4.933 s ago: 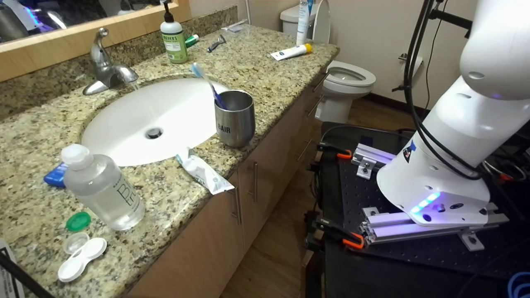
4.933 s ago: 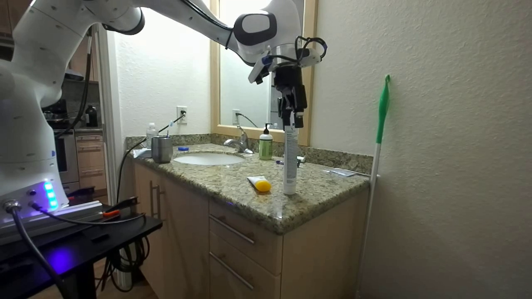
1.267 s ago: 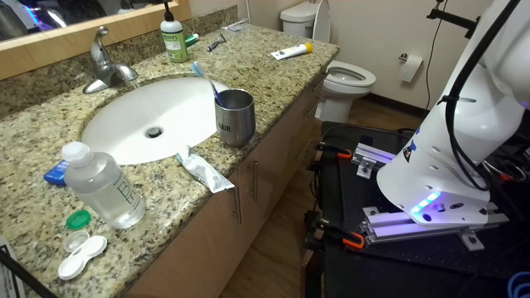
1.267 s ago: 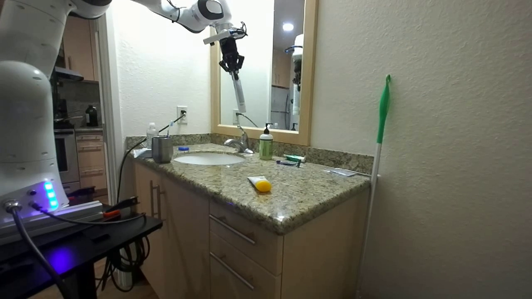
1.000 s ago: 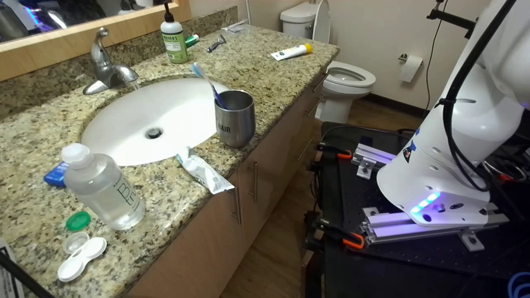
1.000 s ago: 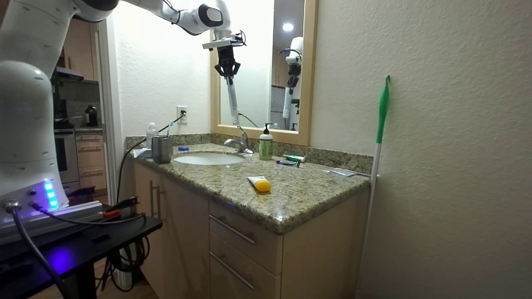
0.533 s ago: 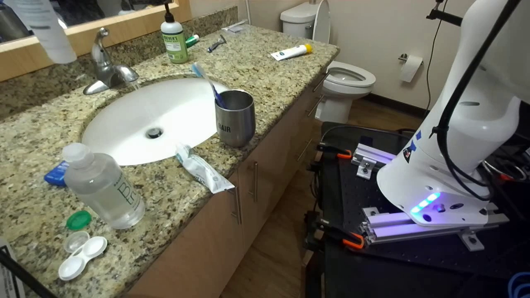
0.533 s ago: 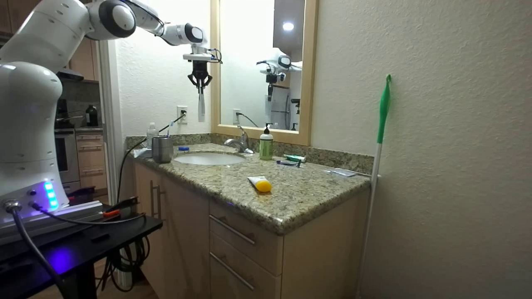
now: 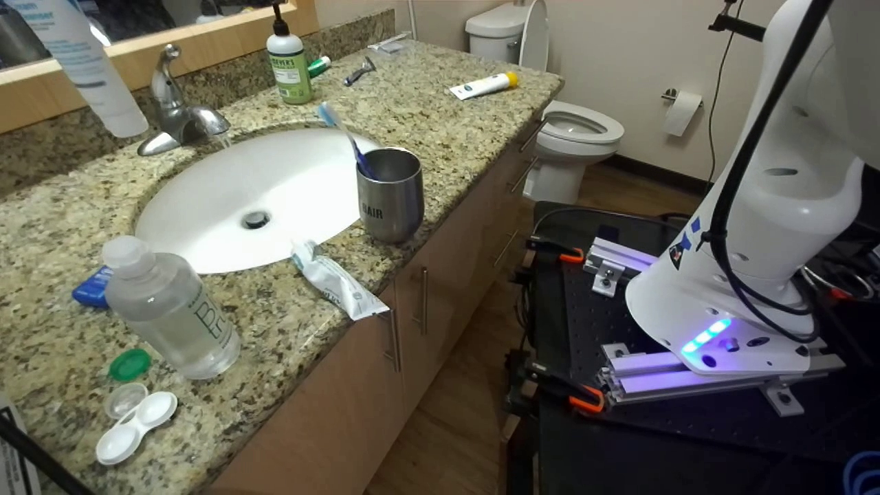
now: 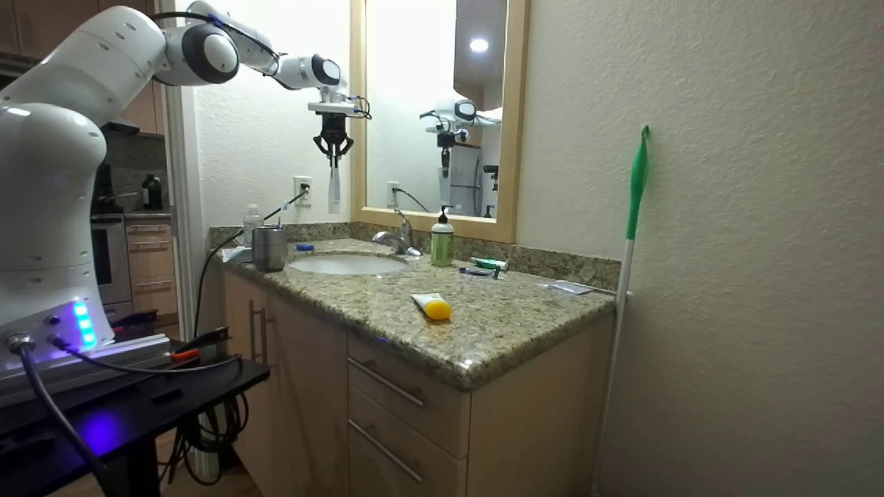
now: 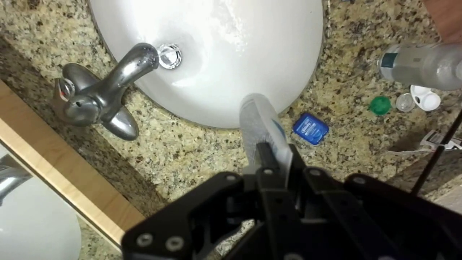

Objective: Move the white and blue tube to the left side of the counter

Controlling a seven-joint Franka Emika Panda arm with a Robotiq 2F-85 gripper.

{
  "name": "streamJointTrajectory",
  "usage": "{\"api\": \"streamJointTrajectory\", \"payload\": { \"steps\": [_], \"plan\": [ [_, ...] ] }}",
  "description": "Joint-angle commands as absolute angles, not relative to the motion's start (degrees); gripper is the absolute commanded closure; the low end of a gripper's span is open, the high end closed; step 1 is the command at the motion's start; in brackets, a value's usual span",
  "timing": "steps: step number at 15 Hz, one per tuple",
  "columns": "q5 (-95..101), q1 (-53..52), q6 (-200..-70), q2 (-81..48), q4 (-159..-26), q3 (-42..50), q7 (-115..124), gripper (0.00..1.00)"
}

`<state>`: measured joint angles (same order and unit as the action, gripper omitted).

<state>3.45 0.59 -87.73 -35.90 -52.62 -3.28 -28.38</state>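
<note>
The white and blue tube (image 11: 258, 119) hangs cap end down with its flat end pinched between the fingers (image 11: 266, 153) of my gripper (image 11: 282, 153), which is shut on it. In an exterior view the tube (image 10: 334, 193) is nearly vertical, well above the counter (image 10: 359, 297), and the gripper (image 10: 334, 162) is over the sink area near the mirror. Another exterior view cuts off the tube (image 9: 86, 65) at the top left, close to the faucet; there the gripper is out of frame. Speckled granite of the counter (image 9: 447, 130) spreads round the sink.
The faucet (image 11: 119, 83) and sink (image 11: 216, 79) lie beneath. Beside the tube is a blue floss box (image 11: 310, 128). Past it stand a clear bottle (image 9: 175, 316), a green lid (image 9: 130, 365) and a contact lens case (image 9: 137, 426). A steel cup (image 9: 390, 199) holds a toothbrush.
Earlier the tube stood on the counter near the yellow-capped tube with my gripper at its top. It has since been lifted and carried past the faucet; in the last half second it sank a little.
</note>
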Motion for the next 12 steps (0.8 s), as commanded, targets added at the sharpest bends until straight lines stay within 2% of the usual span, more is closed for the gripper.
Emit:
{"api": "streamJointTrajectory", "payload": {
  "steps": [1, 11, 12],
  "plan": [
    [3.48, 0.84, -90.64, -41.69, -47.82, -2.63, -26.69, 0.97],
    [4.85, -2.68, -98.85, -53.63, -34.94, -2.65, -23.36, 0.97],
    [4.82, -2.26, -98.38, -51.58, -38.74, -2.71, -24.11, 0.89]
  ]
}}
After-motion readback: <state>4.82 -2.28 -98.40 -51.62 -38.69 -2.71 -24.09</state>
